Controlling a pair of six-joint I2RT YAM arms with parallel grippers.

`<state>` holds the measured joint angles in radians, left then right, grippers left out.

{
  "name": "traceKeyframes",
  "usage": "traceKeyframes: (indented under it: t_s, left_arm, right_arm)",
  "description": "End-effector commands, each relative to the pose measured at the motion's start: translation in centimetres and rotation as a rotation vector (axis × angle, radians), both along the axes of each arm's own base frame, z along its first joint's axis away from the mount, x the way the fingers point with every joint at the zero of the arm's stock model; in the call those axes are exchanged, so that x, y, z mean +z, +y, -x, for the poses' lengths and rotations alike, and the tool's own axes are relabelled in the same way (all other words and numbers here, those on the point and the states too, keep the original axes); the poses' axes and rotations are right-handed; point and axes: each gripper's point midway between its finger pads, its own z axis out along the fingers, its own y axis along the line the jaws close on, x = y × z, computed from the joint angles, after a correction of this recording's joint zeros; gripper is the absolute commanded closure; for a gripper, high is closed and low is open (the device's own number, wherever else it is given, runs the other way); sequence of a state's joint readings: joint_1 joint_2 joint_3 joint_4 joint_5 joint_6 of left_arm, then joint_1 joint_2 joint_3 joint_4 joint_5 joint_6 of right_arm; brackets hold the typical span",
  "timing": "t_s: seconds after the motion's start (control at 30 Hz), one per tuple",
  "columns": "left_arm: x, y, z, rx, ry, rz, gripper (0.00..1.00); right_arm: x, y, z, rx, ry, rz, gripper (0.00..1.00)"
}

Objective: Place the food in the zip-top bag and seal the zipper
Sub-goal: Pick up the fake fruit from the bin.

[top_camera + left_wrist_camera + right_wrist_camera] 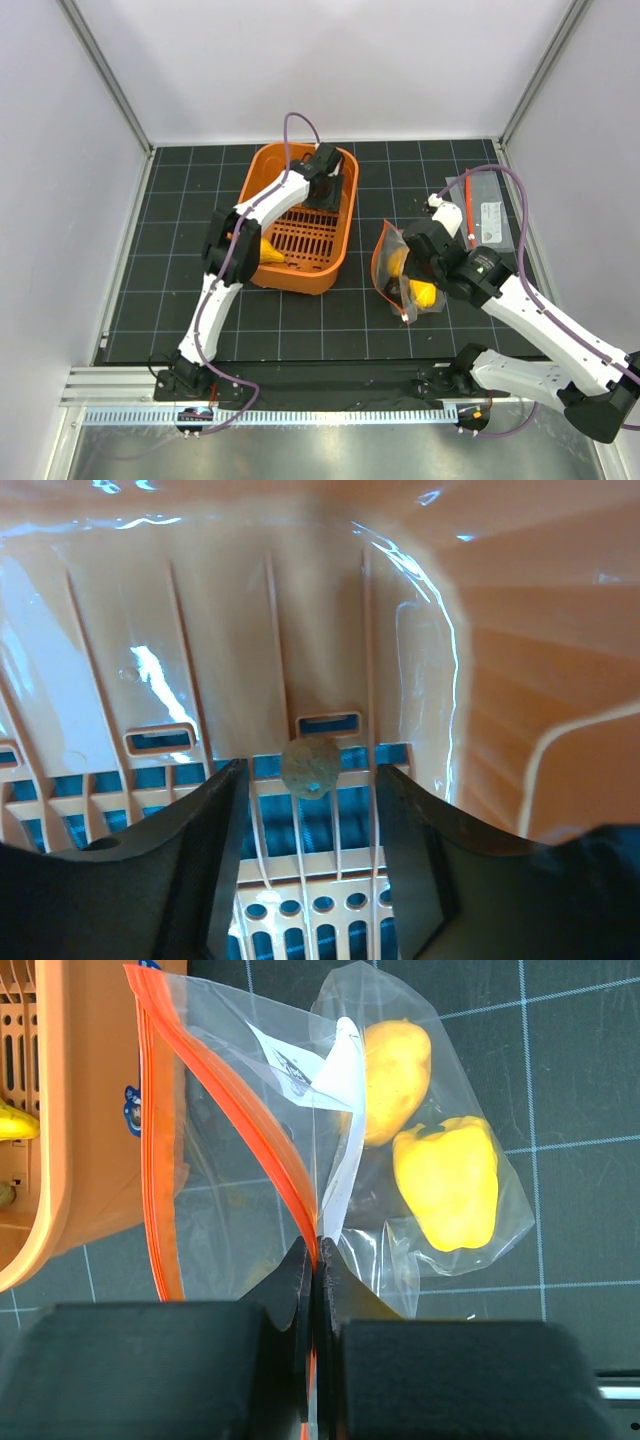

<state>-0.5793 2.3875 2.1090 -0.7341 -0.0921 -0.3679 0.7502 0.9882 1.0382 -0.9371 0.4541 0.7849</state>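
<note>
The zip-top bag [392,285] lies right of the orange basket, its mouth held open. Its red-orange zipper [240,1110] runs up from my right gripper [318,1252], which is shut on that strip and also shows in the top view [410,258]. Inside the bag are two yellow foods [397,1065] [448,1175] and a dark piece [365,1198]. My left gripper [311,810] is open, low inside the basket's far right end [322,200]. A small round brownish food [310,768] rests on the basket floor just beyond its fingertips. A yellow food [268,250] lies at the basket's near left.
The orange slatted basket [335,262] stands mid-table; its wall [240,630] rises close ahead of the left gripper. It sits just left of the bag in the right wrist view [85,1110]. A narrower clear pouch with a white label [487,215] lies at the back right.
</note>
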Motion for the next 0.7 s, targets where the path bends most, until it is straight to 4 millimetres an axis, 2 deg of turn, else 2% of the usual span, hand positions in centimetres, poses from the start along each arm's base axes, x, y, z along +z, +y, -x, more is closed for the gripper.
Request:
traceKeyframes:
  t_s: [0.0, 0.07, 0.1, 0.2, 0.33, 0.43, 0.53, 0.57, 0.63, 0.67]
  left_arm:
    - [0.7, 0.4, -0.6, 0.025, -0.01, 0.007, 0.47]
    - [0.5, 0.4, -0.6, 0.024, -0.007, 0.009, 0.52]
    - [0.5, 0.3, -0.6, 0.023, -0.004, 0.013, 0.6]
    - [0.9, 0.3, -0.6, 0.016, -0.009, 0.016, 0.69]
    - [2.2, 0.2, -0.5, 0.015, -0.028, 0.036, 0.78]
    - [4.0, 0.2, -0.4, 0.017, -0.05, 0.052, 0.78]
    - [6.7, 0.1, -0.4, 0.007, -0.092, 0.08, 0.78]
    - [8.4, 0.0, -0.2, -0.002, -0.11, 0.102, 0.78]
    - [9.8, -0.1, 0.3, -0.023, -0.119, 0.126, 0.78]
    - [11.4, -0.4, 0.9, -0.043, -0.127, 0.161, 0.78]
  right_arm:
    - [0.6, -0.7, -0.1, -0.019, -0.028, 0.005, 0.99]
    - [0.6, -0.7, -0.1, -0.02, -0.028, 0.003, 0.99]
    - [0.5, -0.7, -0.1, -0.02, -0.027, 0.006, 0.99]
    - [0.5, -0.6, -0.2, -0.021, -0.027, 0.006, 0.99]
    - [0.5, -0.7, -0.2, -0.024, -0.03, 0.006, 0.99]
    - [0.6, -0.7, -0.2, -0.023, -0.033, 0.007, 0.99]
    - [0.6, -0.7, -0.3, -0.019, -0.033, 0.011, 0.99]
    - [0.6, -0.6, -0.4, -0.015, -0.035, 0.012, 0.99]
    - [0.9, -0.5, -0.5, -0.011, -0.038, 0.015, 0.99]
    - [0.9, -0.5, -0.5, -0.006, -0.038, 0.019, 0.99]
